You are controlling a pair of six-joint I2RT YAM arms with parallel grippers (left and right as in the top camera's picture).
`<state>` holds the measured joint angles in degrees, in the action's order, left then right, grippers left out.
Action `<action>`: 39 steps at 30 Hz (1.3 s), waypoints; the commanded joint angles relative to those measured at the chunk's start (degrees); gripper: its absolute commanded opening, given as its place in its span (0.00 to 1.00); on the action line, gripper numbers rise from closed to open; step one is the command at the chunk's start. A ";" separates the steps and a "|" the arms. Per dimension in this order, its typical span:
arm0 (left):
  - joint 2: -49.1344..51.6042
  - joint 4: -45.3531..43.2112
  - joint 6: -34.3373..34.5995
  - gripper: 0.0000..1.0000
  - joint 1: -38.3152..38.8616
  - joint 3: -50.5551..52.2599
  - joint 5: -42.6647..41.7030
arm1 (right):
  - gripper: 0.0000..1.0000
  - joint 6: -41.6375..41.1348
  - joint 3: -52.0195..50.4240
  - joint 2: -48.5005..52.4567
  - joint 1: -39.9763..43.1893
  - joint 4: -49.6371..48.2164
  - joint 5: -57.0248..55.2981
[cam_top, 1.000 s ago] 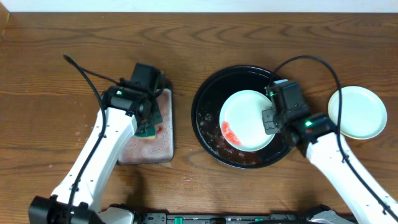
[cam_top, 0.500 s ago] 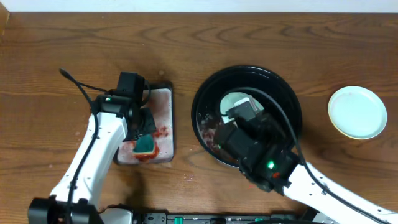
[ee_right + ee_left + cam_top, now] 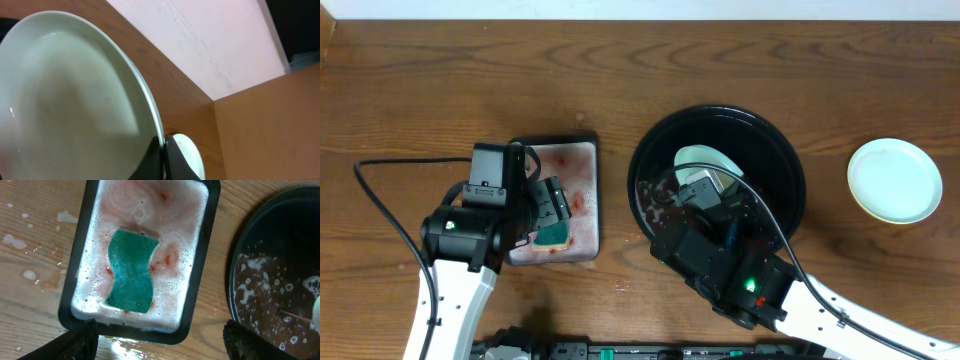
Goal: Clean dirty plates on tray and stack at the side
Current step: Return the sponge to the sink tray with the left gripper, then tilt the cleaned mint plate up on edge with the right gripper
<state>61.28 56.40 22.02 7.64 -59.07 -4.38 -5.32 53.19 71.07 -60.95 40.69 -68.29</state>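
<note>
Mint-white plate (image 3: pixel 65 100) is gripped by its rim in the right hand (image 3: pixel 162 150), jaws closed tight on the edge. It is held steeply tilted, over the tray (image 3: pixel 720 108); from overhead only its far part shows, the arm covering the rest. The face seen from the right wrist still shows some red sauce. The tilt probably lets wash water run back into the tray rather than onto the wood, though whether the low edge touches the tray cannot be told. Tray floor is wet, with suds and reddish flecks, and no other plate is visible in it. Off to the right, well apart from the tray, a single plate sits on the surface (image 3: pixel 420 100). A yellowish edge shows on its rim, and the held plate looks like the next to join it. On the other side of the tray, the basin (image 3: pixel 212 245) holds pinkish foam, with the green sponge (image 3: pixel 130 270) lying flat in it, untouched. Left hand (image 3: pixel 161 342) hangs above the basin's near end, spread wide, holding nothing. The surface is brown wood grain, with foam spots and a wet patch beside the basin. Pale wall runs along the far edge.
</note>
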 commanded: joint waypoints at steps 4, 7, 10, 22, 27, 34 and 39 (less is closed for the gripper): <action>0.17 0.09 -0.57 0.81 -0.24 -0.20 -0.13 | 0.01 1.38 0.04 -0.94 -0.28 -0.24 -4.35; 0.17 0.09 -0.57 0.81 -0.24 -0.20 -0.13 | 0.01 1.33 0.04 -0.94 -0.28 -0.22 -4.31; 0.17 0.09 -0.57 0.82 -0.24 -0.20 -0.13 | 0.01 1.33 0.04 -0.94 -0.28 -0.22 -4.31; 0.17 0.09 -0.57 0.82 -0.24 -0.20 -0.13 | 0.01 1.36 0.04 -0.94 -0.28 -0.20 -4.33; 0.17 0.09 -0.57 0.82 -0.24 -0.20 -0.13 | 0.01 1.33 0.04 -0.94 -0.28 -0.13 -4.33; 0.17 0.09 -0.57 0.82 -0.24 -0.20 -0.13 | 0.01 1.38 0.04 -0.96 -0.28 -0.11 -4.33; 0.17 0.09 -0.57 0.82 -0.24 -0.20 -0.13 | 0.01 1.36 0.04 -0.96 -0.28 -0.04 -4.33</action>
<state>61.41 56.38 22.02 7.64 -59.07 -4.38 -4.01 53.19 71.07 -60.95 40.71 -70.35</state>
